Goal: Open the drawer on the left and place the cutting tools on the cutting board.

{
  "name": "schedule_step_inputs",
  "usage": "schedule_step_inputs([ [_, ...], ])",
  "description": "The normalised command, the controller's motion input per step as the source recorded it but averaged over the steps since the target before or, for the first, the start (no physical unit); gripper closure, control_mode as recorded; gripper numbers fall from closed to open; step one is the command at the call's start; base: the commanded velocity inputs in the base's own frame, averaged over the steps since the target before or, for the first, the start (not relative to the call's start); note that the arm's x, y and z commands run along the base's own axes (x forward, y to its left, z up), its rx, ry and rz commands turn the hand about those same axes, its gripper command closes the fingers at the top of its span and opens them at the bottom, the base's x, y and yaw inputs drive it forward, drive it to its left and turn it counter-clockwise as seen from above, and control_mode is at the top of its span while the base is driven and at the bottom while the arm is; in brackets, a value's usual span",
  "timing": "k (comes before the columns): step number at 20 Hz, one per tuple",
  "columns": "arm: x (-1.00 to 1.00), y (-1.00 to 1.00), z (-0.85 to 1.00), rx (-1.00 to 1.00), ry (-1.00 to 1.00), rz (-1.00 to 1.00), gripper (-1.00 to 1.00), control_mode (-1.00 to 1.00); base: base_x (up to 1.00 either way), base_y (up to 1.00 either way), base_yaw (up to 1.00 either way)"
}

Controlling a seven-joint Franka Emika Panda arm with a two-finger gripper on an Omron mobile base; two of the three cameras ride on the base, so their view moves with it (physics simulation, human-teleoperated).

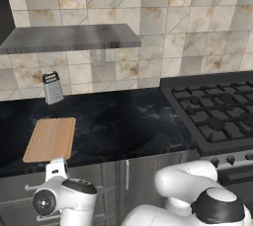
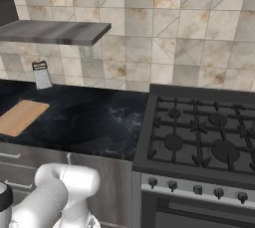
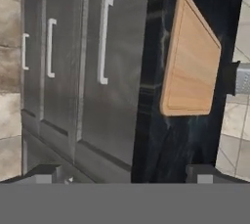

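Tan wood marks the reference point: the cutting board [image 1: 50, 138] lies flat on the black marble counter [image 1: 133, 126], close to its front edge, bare and ready to receive the tools. Behind the board, against the tiled wall, stands a metal box grater [image 1: 52, 87]. To the board's right, past a stretch of counter, sits a black gas stove [image 1: 217, 114]. Above and behind the board a grey shelf [image 1: 69, 37] juts from the wall.

Below the board, under the counter's lip, is the drawer [image 3: 110, 66], its grey wood-grain front shut and its silver bar handle [image 3: 103, 39] untouched. More grey fronts with similar handles stack beneath it. The knife and peeler are not visible, presumably inside the closed drawer.

The white arm bends low in front of the cabinets, just below the board's near edge. The gripper [image 3: 124, 174] has its two dark fingertips spread wide apart with nothing between them, hovering off the drawer front and the counter edge. That wide stance seems a preparation for straddling the handle. The opening step has not begun.
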Motion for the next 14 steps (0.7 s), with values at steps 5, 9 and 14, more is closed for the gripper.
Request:
schedule_step_inputs([
  [5, 0.13, 0.59, -0.67, -0.01, -0.17, 0.0, -1.0, -1.0, 0.0, 0.0, 0.0],
  [9, 0.12, 0.52, -0.59, 0.0, -0.2, 0.02, -1.0, -1.0, 0.0, 0.0, 0.0],
  [14, 0.15, 0.47, -0.51, 0.0, -0.15, 0.04, -1.0, -1.0, 0.0, 0.0, 0.0],
])
